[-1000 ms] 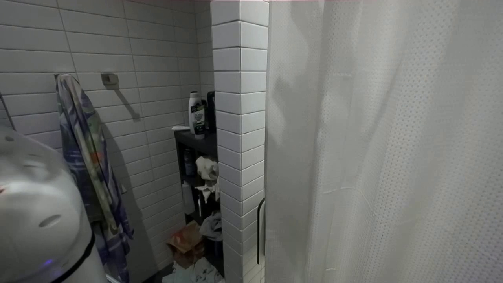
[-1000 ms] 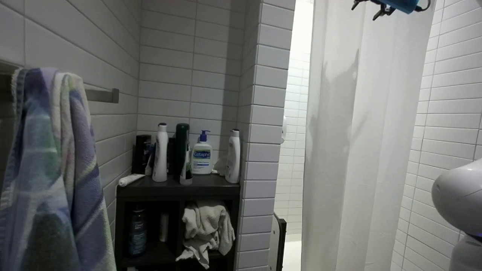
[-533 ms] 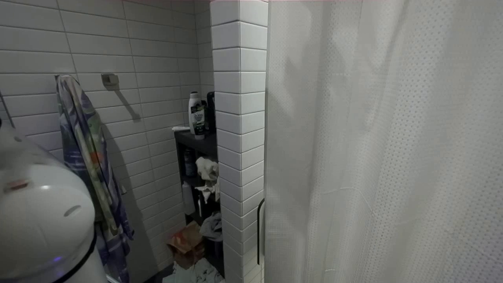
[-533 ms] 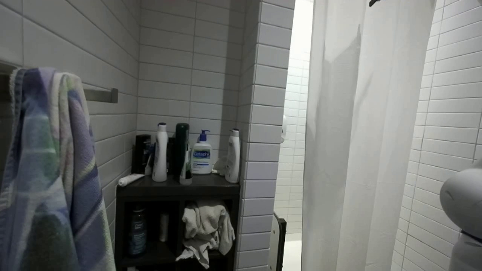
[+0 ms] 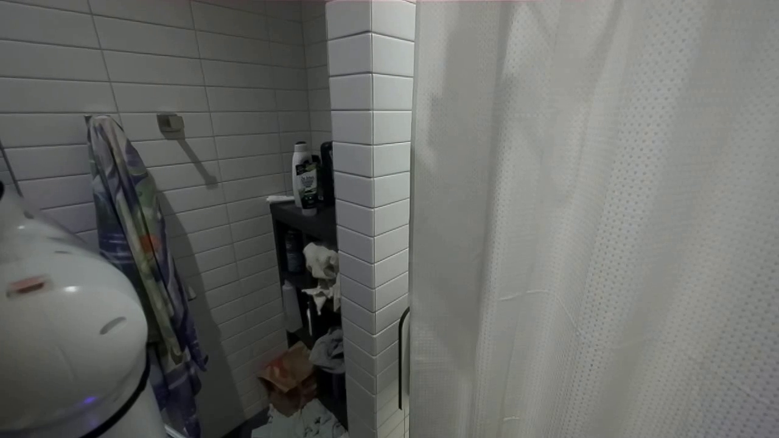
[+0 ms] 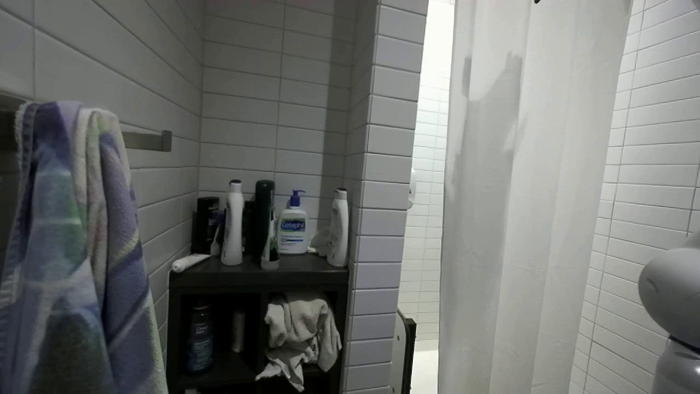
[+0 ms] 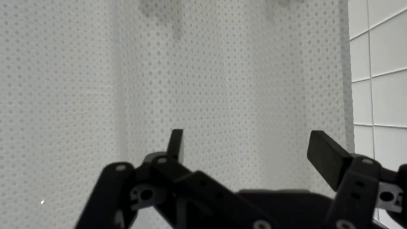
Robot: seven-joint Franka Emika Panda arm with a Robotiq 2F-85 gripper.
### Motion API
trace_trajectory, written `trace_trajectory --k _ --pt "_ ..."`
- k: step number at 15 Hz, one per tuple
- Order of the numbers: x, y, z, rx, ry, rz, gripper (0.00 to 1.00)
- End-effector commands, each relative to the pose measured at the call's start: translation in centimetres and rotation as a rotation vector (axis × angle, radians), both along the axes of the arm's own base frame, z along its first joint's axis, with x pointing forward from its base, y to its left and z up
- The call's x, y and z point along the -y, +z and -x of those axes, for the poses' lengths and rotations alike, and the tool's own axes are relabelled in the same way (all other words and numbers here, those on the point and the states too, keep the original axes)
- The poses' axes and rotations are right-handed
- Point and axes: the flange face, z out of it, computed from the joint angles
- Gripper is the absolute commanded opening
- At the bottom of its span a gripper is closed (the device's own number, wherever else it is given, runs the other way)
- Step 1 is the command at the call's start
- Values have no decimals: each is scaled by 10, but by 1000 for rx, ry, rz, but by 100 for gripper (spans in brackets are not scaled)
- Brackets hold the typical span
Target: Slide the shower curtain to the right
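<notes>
**Tool point(image 7: 246, 144) spread wide in front of the curtain point(image 7: 210, 79)**

Reading the wrist view from the left: one finger point(image 7: 175, 144) stands just right of a dark crease, shallow folds run between my fingers, and the other finger point(image 7: 330, 159) stands near the curtain's edge, with the tiled wall point(image 7: 388, 98) past it. The tool is released, its jaws well apart, with no cloth pinched in it; whether the tips graze the fabric I cannot tell. The step, I judge, is getting a hold. I would press straight in, let a fold gather in the gap, and clench on a thick bunch, since thin cloth could slip out. Then I would draw it to the right, steady and level, to spare whatever carries it overhead, out of sight.

In an exterior view, left to right, come the tiled pillar point(image 6: 385, 197), a bright gap, then the curtain, hanging tall, top and foot out of view, and white tiles point(image 6: 656, 153) beyond. It is white, finely dotted close up, soft in its upright folds, perhaps a little see-through, with grey shadows high up.
</notes>
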Motion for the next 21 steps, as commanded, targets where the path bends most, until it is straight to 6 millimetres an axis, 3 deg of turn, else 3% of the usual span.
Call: trace_trajectory --k 1,5,7,8,15,18,21 --pt "1 0 -1 -3 0 0 100" --pt "-4 4 -7 1 -7 -10 100" --pt "-18 -4 -32 17 -45 -49 100" --pt "-6 -5 -14 -4 -9 -33 100" --pt "-6 -8 -21 -11 -13 -40 100" --pt "-14 -2 -27 24 -10 -32 100" --pt "-9 4 -29 73 -11 -26 100"
